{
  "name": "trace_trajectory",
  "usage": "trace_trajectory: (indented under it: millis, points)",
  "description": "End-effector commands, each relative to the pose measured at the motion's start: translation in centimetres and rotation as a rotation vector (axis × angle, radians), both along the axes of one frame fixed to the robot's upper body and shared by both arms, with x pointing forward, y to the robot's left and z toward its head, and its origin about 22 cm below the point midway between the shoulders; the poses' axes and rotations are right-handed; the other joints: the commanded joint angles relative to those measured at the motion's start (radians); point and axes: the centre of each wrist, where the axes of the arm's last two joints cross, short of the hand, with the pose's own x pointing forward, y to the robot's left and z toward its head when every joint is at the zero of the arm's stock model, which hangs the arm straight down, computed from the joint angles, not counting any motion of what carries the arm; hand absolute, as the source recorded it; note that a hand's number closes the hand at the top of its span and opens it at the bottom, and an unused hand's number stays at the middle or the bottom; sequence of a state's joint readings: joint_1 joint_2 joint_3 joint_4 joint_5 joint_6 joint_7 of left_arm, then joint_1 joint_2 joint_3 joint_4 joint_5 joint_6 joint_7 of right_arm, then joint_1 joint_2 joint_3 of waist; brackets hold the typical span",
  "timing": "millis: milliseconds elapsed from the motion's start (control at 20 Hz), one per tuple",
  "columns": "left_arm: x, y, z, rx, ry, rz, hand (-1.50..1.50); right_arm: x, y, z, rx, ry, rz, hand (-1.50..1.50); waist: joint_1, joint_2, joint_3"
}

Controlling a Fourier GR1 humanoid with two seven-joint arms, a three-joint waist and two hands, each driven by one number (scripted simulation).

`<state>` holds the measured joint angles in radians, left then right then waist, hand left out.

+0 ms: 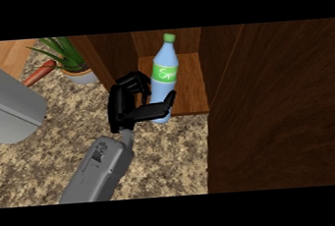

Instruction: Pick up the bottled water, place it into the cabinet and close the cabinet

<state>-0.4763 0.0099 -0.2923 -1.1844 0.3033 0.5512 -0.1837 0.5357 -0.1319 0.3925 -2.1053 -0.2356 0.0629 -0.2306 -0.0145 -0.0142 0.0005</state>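
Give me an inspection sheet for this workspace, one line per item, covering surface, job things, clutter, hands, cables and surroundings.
Surface: speckled counter, bare in front of the cabinet.
Job's things: bottled water, blue with green cap and label, upright at the open cabinet shelf edge; cabinet door open at the right.
Clutter: potted plant and a carrot at upper left.
Hands: left hand, fingers curled round the bottle's lower part; right hand not in view.
Cables: nothing seen.
Surroundings: grey appliance at the left edge.
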Motion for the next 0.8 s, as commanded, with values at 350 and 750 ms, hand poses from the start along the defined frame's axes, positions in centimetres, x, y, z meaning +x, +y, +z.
trace_trajectory:
  millis: [350,750]
  points:
    - [5.9,-0.2,5.0,0.188,-0.016,0.038,1.50,0.2,-0.6,-0.2,0.004,-0.012,0.022,-1.50,-0.067,0.032,0.001]
    - [5.9,0.2,3.5,0.302,-0.026,0.123,1.50,-0.1,0.7,-0.2,0.018,-0.002,0.049,-1.50,-0.071,0.033,-0.001]
